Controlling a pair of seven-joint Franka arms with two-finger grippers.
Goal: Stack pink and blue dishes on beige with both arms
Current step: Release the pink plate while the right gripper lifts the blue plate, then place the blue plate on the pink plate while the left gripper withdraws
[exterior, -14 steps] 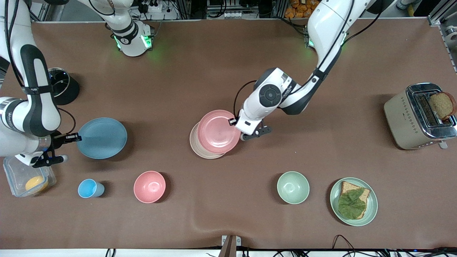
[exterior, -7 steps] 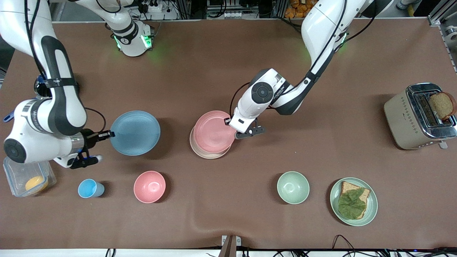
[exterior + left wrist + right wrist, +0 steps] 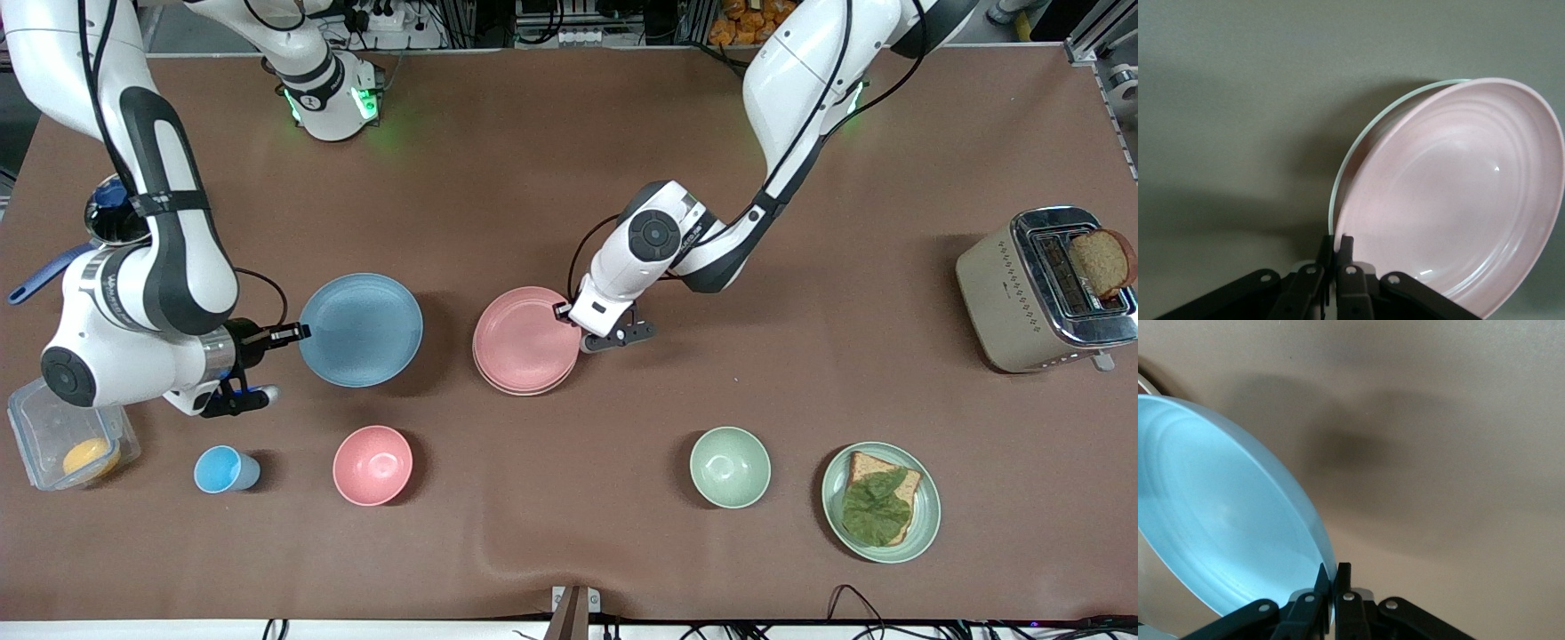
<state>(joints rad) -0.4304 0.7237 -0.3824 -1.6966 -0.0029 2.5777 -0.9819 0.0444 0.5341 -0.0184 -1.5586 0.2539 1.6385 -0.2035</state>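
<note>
Lowered now, one pink plate (image 3: 523, 339) covers one beige plate (image 3: 526, 389), left gripper (image 3: 564, 310) fingers pinching its rim. Right gripper (image 3: 297, 332) fingers pinch one blue plate (image 3: 360, 329), carried closer over the worktop (image 3: 569, 160).

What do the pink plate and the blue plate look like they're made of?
Both look like matte molded plastic or a similar composite, though glazed ceramic can't be ruled out. The pink plate, gripped at its rim by the left gripper, shows soft diffuse sheen and faint molded concentric rings. The blue plate, held by the right gripper, has the same thin rim, rings and dull finish.
</note>
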